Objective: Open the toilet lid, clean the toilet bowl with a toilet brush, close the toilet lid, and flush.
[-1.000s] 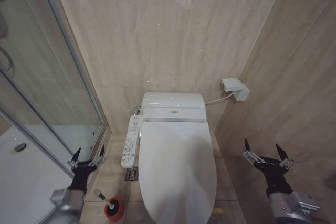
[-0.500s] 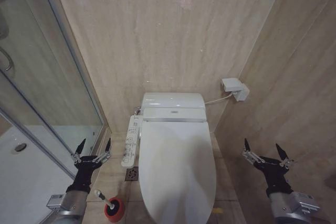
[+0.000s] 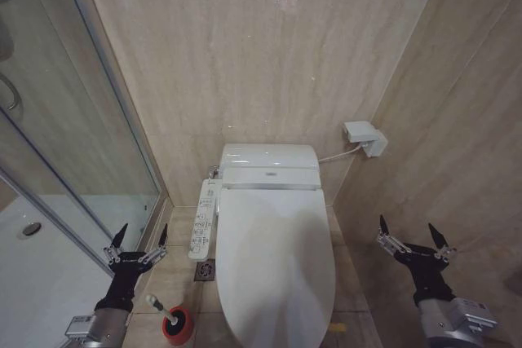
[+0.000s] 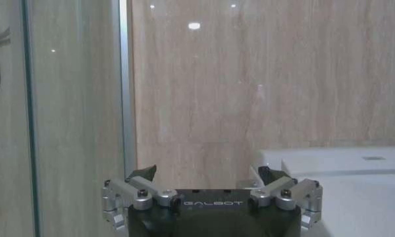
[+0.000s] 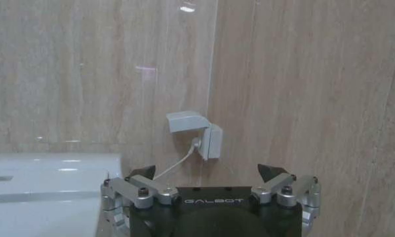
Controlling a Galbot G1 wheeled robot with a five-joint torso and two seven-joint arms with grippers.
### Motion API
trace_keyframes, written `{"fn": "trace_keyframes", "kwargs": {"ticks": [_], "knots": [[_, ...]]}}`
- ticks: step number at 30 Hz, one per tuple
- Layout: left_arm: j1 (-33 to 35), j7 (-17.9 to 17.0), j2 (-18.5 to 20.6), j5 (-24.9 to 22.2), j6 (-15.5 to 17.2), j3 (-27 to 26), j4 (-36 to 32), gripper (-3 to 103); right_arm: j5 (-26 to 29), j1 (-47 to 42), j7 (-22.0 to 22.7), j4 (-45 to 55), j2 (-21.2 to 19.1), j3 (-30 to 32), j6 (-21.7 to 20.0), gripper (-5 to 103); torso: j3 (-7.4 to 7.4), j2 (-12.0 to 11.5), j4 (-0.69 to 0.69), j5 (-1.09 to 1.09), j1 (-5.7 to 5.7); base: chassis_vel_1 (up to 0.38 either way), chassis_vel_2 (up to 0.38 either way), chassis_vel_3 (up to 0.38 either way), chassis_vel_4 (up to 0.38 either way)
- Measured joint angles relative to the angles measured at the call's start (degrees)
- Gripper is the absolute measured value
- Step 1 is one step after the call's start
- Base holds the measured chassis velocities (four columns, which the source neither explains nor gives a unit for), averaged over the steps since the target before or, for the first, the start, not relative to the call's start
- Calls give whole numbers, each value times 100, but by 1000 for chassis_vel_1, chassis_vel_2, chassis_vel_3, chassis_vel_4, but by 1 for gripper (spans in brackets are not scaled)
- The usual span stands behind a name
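The white toilet lid [image 3: 273, 258] lies shut over the toilet bowl, hiding the bowl. The toilet brush [image 3: 159, 306] stands tilted in its round red cup [image 3: 178, 325] on the floor left of the toilet. My left gripper [image 3: 140, 235] hangs open over the floor between the shower glass and the toilet, above and behind the brush, holding nothing. In the left wrist view the left gripper [image 4: 207, 173] faces the back wall with the toilet's edge [image 4: 355, 170] beside it. My right gripper [image 3: 412, 234] stands open and empty to the right of the toilet, by the side wall.
A white buttoned control panel [image 3: 203, 219] runs along the toilet's left side, with a floor drain [image 3: 205, 270] below it. A glass shower door [image 3: 73, 136] and white shower tray [image 3: 33, 266] stand at the left. A wall socket box [image 3: 364, 137] with a cable sits right of the tank.
My left gripper shifted right and rose slightly, then settled a little lower and back left. The right gripper, lid and brush stayed put.
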Motion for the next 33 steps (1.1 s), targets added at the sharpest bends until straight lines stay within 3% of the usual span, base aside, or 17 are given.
{"fn": "trace_keyframes", "kwargs": {"ticks": [8, 33], "knots": [[8, 52, -97, -3, -275, 27, 222, 103, 0, 0, 0, 0, 0, 0, 0, 100, 0, 0, -1, 0, 0, 0, 0, 0, 0], [-183, -147, -102, -64, -268, 115, 460, 100, 0, 0, 0, 0, 0, 0, 0, 100, 0, -1, -1, 0, 0, 0, 0, 0, 0]]}}
